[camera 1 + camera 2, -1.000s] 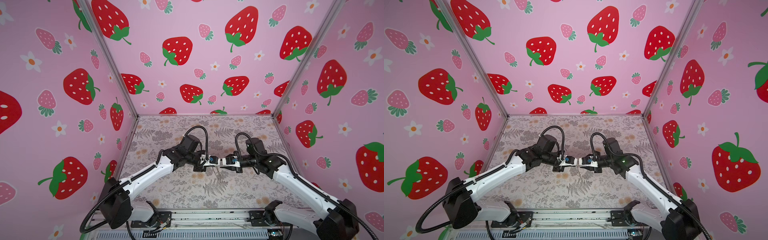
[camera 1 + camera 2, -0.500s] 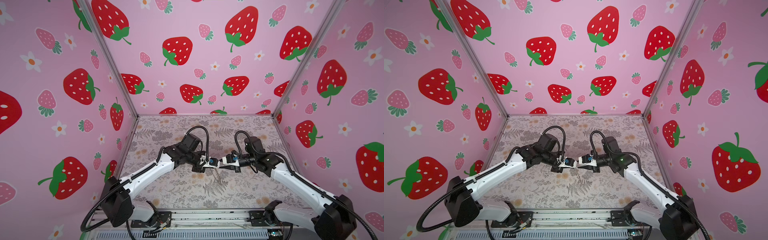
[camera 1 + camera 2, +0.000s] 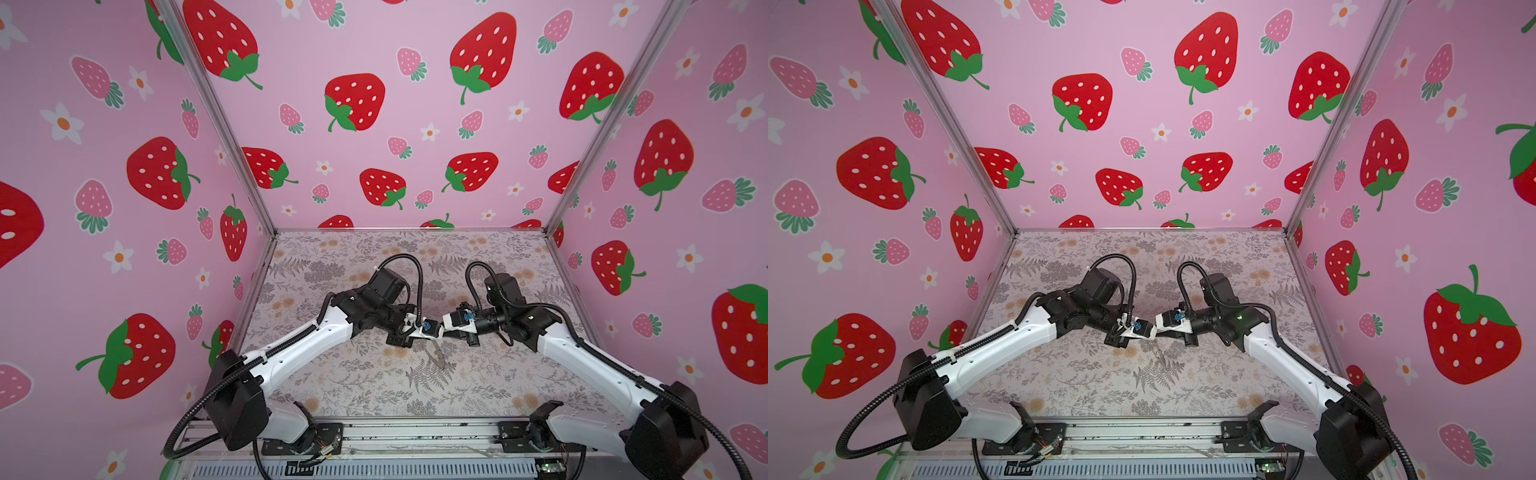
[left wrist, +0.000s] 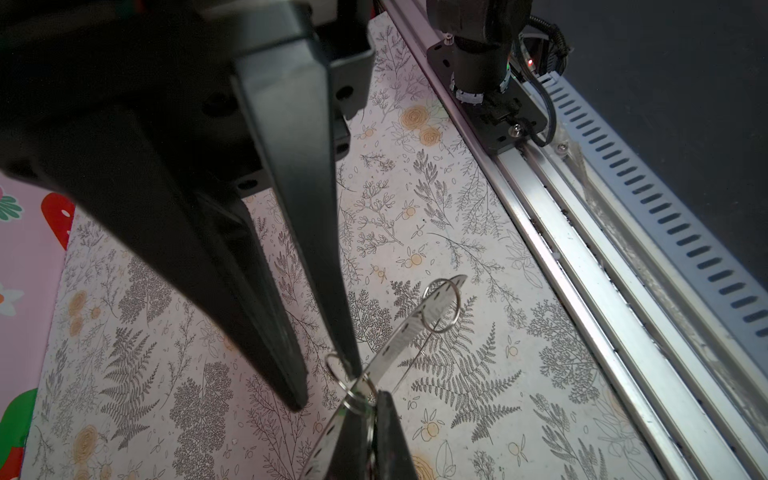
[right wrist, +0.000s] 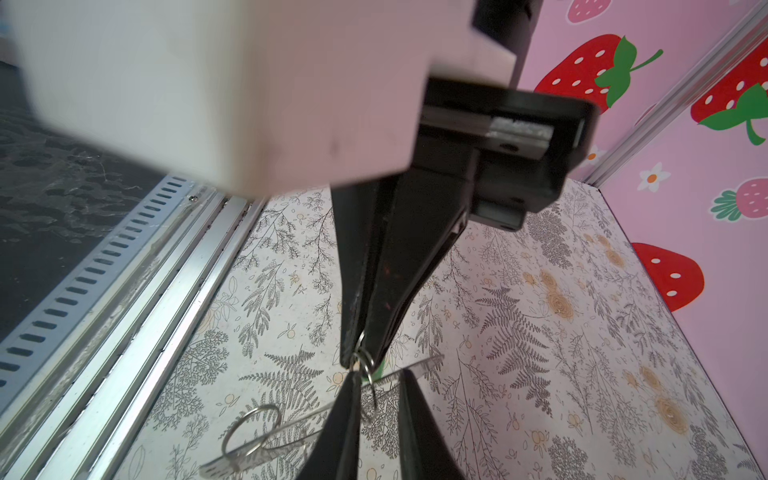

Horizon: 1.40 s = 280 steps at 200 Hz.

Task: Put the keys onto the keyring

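In both top views we see the left gripper (image 3: 435, 333) and right gripper (image 3: 448, 332) meet tip to tip, the keyring (image 3: 438, 358) hanging under them. In the left wrist view the left gripper (image 4: 326, 388) pinches the keyring (image 4: 415, 328); in the right wrist view the right gripper (image 5: 358, 353) is closing on a wire loop (image 5: 365, 362), a clear plastic strip just behind.

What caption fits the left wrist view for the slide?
Left claw and right claw meet at the keyring, above the floral tabletop.
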Tool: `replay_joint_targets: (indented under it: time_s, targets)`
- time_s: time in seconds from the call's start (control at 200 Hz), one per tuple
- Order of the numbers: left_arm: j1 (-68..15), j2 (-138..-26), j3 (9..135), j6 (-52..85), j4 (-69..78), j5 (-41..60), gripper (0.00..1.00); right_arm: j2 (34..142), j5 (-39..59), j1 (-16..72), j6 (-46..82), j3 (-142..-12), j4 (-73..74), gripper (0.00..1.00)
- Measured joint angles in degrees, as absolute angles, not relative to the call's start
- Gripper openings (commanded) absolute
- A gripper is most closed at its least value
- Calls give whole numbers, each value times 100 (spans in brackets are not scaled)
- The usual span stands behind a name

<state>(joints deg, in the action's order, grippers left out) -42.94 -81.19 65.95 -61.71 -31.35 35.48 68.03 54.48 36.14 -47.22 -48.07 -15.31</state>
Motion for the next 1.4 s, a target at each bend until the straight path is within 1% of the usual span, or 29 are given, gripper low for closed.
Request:
replay_joint_targets:
  time_s: [0.08,0.14,0.215,0.32,0.535,0.66,0.735,0.785,0.821,0.836,0.856,1.046,1.161,1.291,1.401]
  targets:
    - [-4298,-8123,6595,-6173,-3146,3516,0,6814,5465,3614,-4722,-4807,-1529,13]
    - [-4298,-8123,6600,-6176,-3151,3503,0,6831,5472,3616,-4737,-4807,-1544,13]
    - [-4298,-8125,6606,-6180,-3157,3492,0,6869,5472,3616,-4770,-4812,-1575,19]
    - [-4298,-8123,6630,-6195,-3157,3489,0,6925,5470,3616,-4788,-4823,-1614,21]
    - [-4303,-8125,6643,-6222,-3159,3489,0,6943,5476,3616,-4797,-4827,-1636,10]
    - [-4305,-8123,6643,-6237,-3159,3487,0,6943,5489,3616,-4783,-4827,-1629,6]
    - [-4303,-8125,6643,-6257,-3159,3437,0,6943,5500,3616,-4757,-4827,-1653,0]
    - [-4298,-8123,6643,-6263,-3151,3406,0,6943,5505,3616,-4757,-4827,-1673,0]
    - [-4303,-8125,6643,-6261,-3148,3389,4,6943,5507,3616,-4757,-4827,-1678,0]
    - [-4303,-8123,6643,-6261,-3146,3382,10,6943,5507,3616,-4753,-4827,-1680,0]
    - [-4305,-8123,6643,-6261,-3142,3367,12,6943,5507,3616,-4742,-4827,-1675,0]
    - [-4241,-7988,6479,-6053,-2818,3245,27,6814,5518,3616,-4324,-4589,-1138,0]
    - [-4195,-7780,6233,-5931,-2547,3186,32,6611,5518,3616,-3916,-4287,-609,0]
    - [-4139,-7609,5972,-5638,-2174,3146,36,6560,5516,3614,-3660,-4189,-298,0]
    - [-4047,-7467,5736,-5325,-1815,3157,36,6560,5516,3616,-3538,-4187,-123,0]
